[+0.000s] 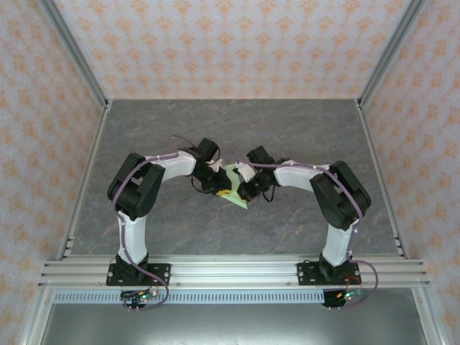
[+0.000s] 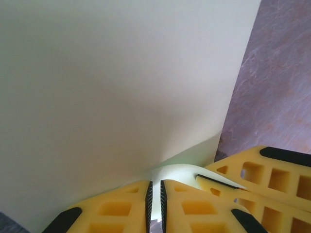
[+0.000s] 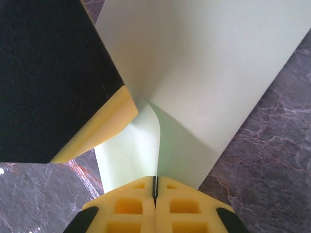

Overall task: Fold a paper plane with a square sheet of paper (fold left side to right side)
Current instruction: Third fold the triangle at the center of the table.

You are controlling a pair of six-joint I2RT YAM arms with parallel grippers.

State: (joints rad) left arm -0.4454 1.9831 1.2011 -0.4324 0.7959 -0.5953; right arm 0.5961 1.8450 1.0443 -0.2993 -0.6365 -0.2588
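The square sheet of paper (image 1: 237,198) is pale green and lies on the table under both grippers at mid-table. It is bent over on itself into a curl, not flat. My left gripper (image 2: 155,194) is slightly open at its lower edge, with a thin strip of paper (image 2: 121,87) between the black pads. The right gripper (image 3: 155,187) is shut on a nearby edge of the sheet (image 3: 209,73). The two grippers (image 1: 223,188) (image 1: 246,188) almost touch. The right gripper's yellow fingers (image 2: 257,179) show in the left wrist view. A left finger (image 3: 109,126) rests against the paper in the right wrist view.
The grey marbled table (image 1: 237,122) lies under the paper. Patterned walls and metal posts (image 1: 79,65) close in the back and sides. An aluminium rail (image 1: 237,272) carries both arm bases at the near edge.
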